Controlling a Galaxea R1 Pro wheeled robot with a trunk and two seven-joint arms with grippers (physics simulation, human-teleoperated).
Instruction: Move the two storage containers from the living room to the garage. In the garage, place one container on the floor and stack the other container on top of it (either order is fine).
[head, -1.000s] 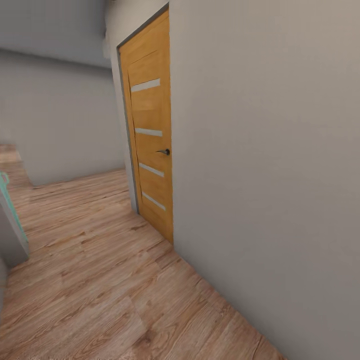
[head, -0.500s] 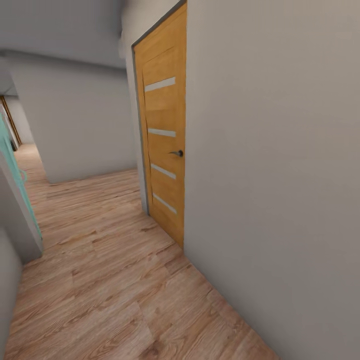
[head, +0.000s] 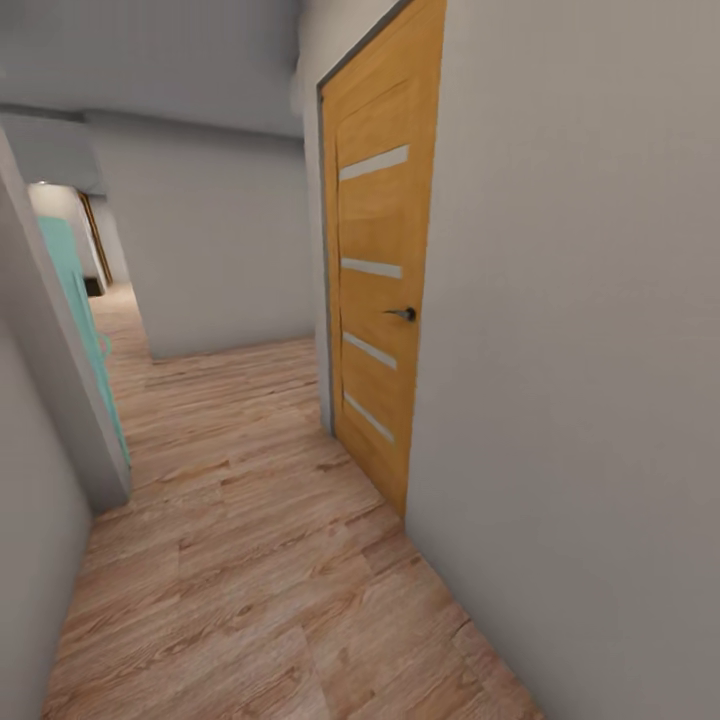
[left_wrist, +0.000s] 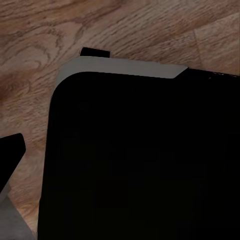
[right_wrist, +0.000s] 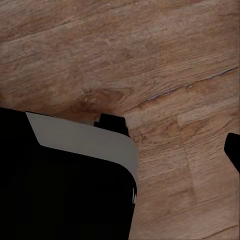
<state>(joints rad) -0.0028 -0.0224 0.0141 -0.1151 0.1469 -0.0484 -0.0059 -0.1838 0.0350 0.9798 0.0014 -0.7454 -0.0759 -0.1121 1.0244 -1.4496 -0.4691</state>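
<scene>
Head view looks down a narrow hallway laid with light wood plank flooring (head: 250, 560), its boards showing strong brown grain and running crosswise between the walls. On the right stands a plain matte off-white wall (head: 580, 380), smooth and unmarked. Set into it is a light honey-coloured wooden door (head: 385, 270), shut in a thin grey frame, with four narrow frosted glass strips stacked across its panel and a small dark lever handle (head: 402, 314) near its edge. A second pale wall (head: 220, 240) closes the far end, flat and bare, under a grey ceiling. At the left a grey wall corner juts in, and just behind it a teal-green upright panel (head: 85, 320) stands edge-on; what it belongs to cannot be told.

Both wrist views look down on the same grained planks. The left wrist view has a large black rounded-cornered body (left_wrist: 145, 160) with a light grey bevelled rim, and the right wrist view has a matching black body (right_wrist: 60, 195) with a grey edge. The pictures do not show how either claw stands, spread or closed, so I cannot tell. No storage container is in sight, so its place cannot be told.
</scene>
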